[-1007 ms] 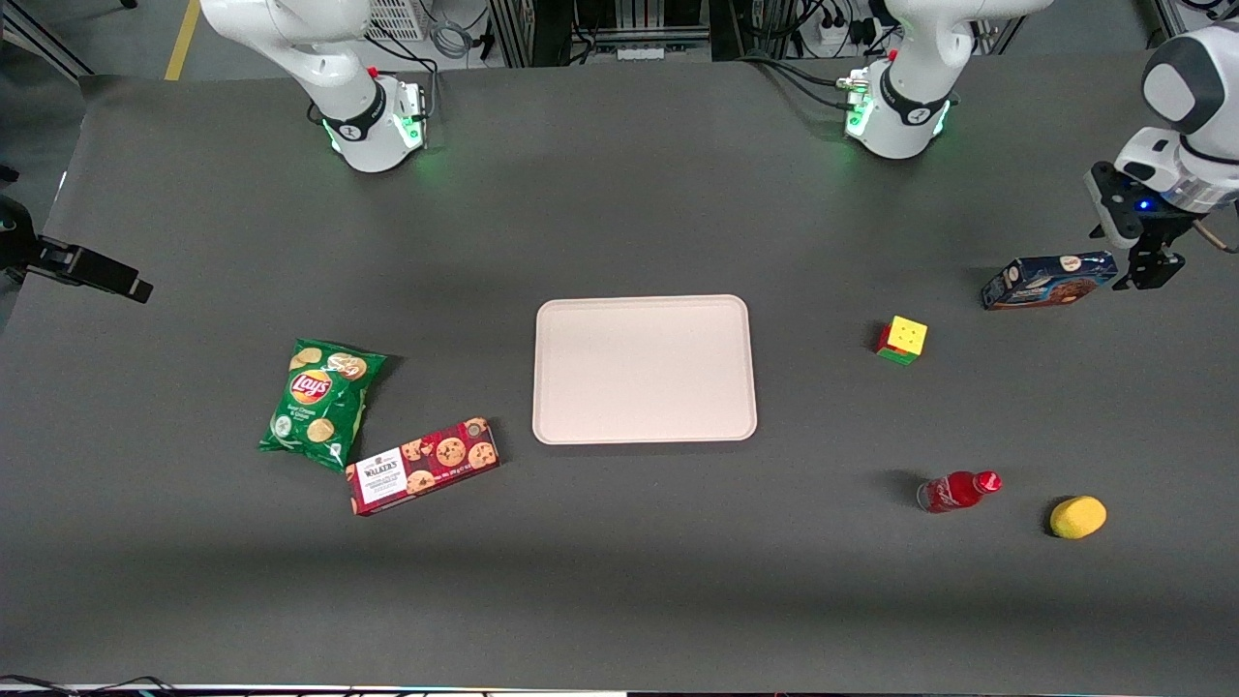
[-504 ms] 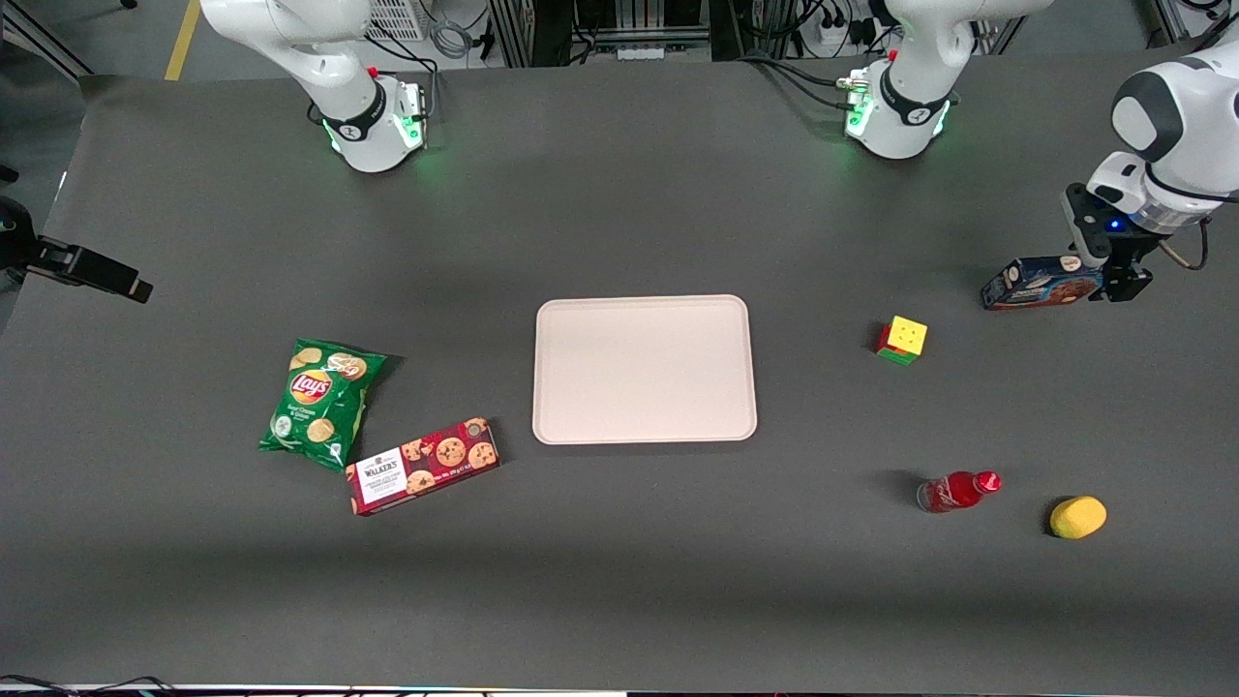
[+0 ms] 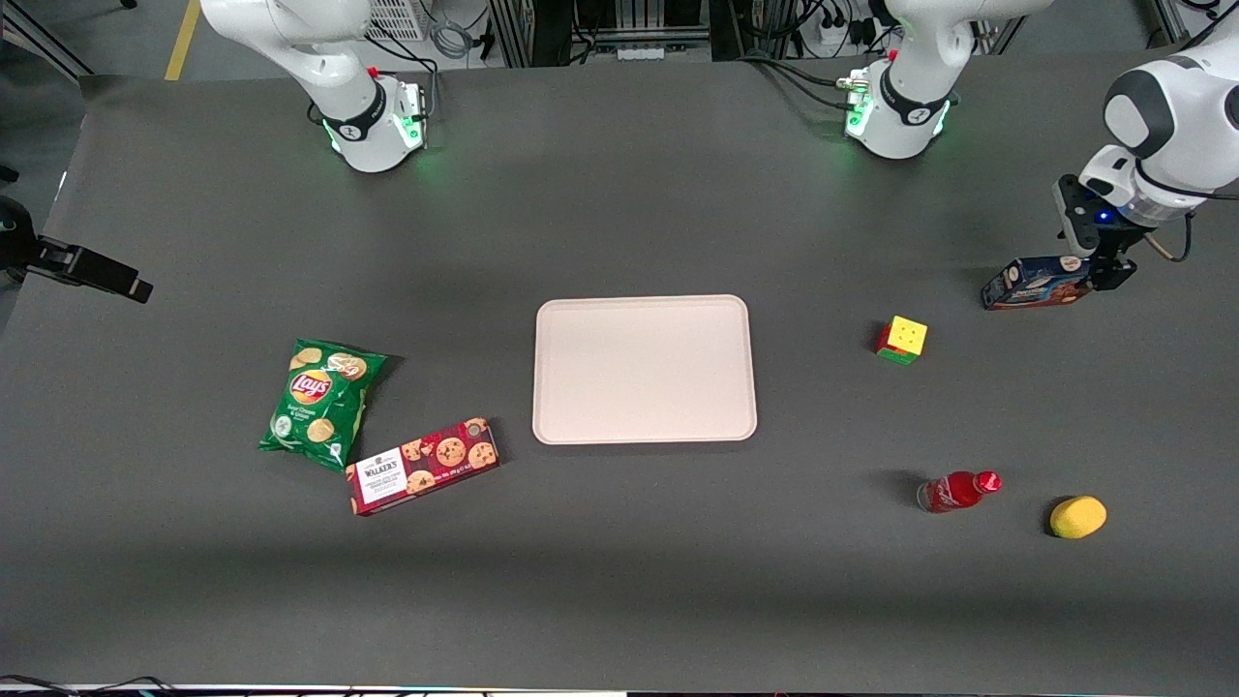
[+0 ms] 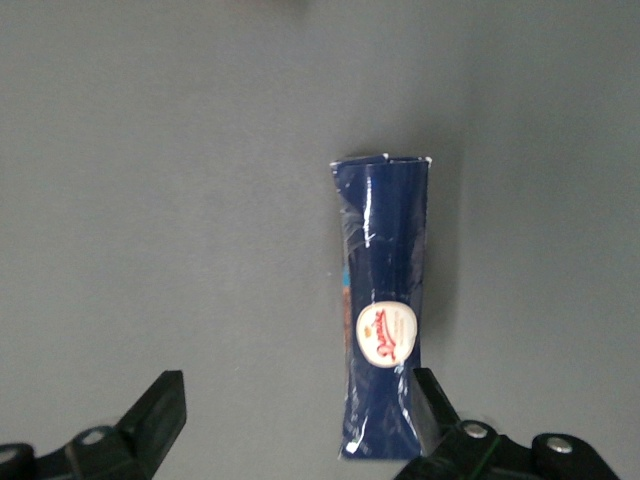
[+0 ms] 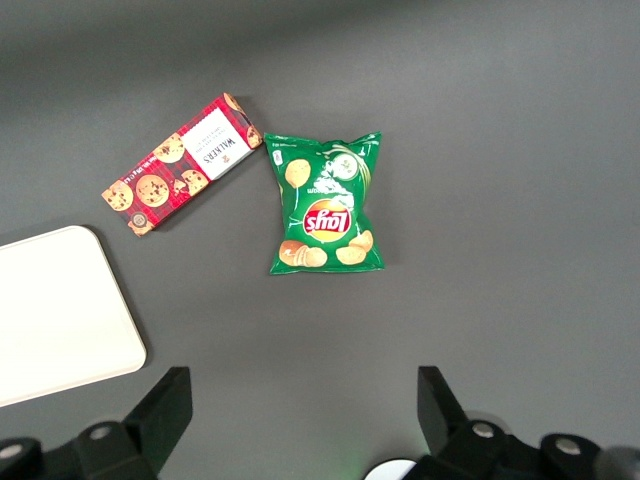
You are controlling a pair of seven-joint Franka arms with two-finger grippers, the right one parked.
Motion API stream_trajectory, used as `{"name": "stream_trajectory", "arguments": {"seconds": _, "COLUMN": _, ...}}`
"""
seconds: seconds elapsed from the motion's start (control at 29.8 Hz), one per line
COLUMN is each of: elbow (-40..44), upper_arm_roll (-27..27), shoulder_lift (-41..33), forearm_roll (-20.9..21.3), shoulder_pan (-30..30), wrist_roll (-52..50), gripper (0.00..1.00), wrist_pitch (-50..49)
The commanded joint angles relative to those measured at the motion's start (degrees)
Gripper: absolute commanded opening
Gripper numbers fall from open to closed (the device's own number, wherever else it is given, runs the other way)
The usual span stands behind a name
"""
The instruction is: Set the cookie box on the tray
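Counted across the front view, starting at the parked arm's end: one green Lay's chip bag [image 3: 322, 403], one red tartan Walkers cookie box [image 3: 424, 466], one tray [image 3: 644, 369] mid-table, one colour puzzle cube [image 3: 902, 340], one red bottle [image 3: 957, 491] lying on its side, one navy cookie box [image 3: 1038, 283], one yellow lemon-like fruit [image 3: 1077, 517] (exact fruit cannot be told).

The left arm is seen bent over at the working arm's end of the table, wrist pointed down, gripper [image 3: 1099, 272] held low at the end of the cookie box farthest from the tray.

In the wrist view the gripper [image 4: 300, 410] is spread wide, nothing gripped. The cookie box [image 4: 385, 305] is seen lying on the table mat, narrow side with the white round mark up, offset toward one finger [image 4: 433, 405], which overlaps its edge; the other finger [image 4: 160, 405] is well apart from it. Contact cannot be told.

The cookie box is well apart from the tray, with the cube between them.
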Motion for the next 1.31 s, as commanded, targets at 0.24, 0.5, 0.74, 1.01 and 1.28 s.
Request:
{"name": "stream_trajectory", "arguments": {"seconds": 0.24, "elbow": -3.8, "upper_arm_roll": 0.8, "shoulder_lift": -0.9, "forearm_roll": -0.9, "shoulder_pan": -0.4, "wrist_roll": 2.0, "gripper": 1.0, "wrist_pitch": 3.9}}
{"name": "stream_trajectory", "arguments": {"seconds": 0.5, "elbow": -4.2, "upper_arm_roll": 0.8, "shoulder_lift": 1.1, "forearm_roll": -1.7, "shoulder_pan": -0.5, "wrist_roll": 1.9, "gripper": 1.0, "wrist_pitch": 7.0}}
{"name": "stream_trajectory", "arguments": {"seconds": 0.74, "elbow": -4.3, "upper_arm_roll": 0.8, "shoulder_lift": 4.5, "forearm_roll": -2.2, "shoulder_pan": -0.5, "wrist_roll": 2.1, "gripper": 1.0, "wrist_pitch": 11.8}}
{"name": "stream_trajectory", "arguments": {"seconds": 1.01, "elbow": -4.5, "upper_arm_roll": 0.8, "shoulder_lift": 6.1, "forearm_roll": -2.5, "shoulder_pan": -0.5, "wrist_roll": 2.1, "gripper": 1.0, "wrist_pitch": 13.9}}
{"name": "stream_trajectory", "arguments": {"seconds": 1.28, "elbow": -4.5, "upper_arm_roll": 0.8, "shoulder_lift": 6.1, "forearm_roll": -3.8, "shoulder_pan": -0.5, "wrist_roll": 2.0, "gripper": 0.88, "wrist_pitch": 13.7}}
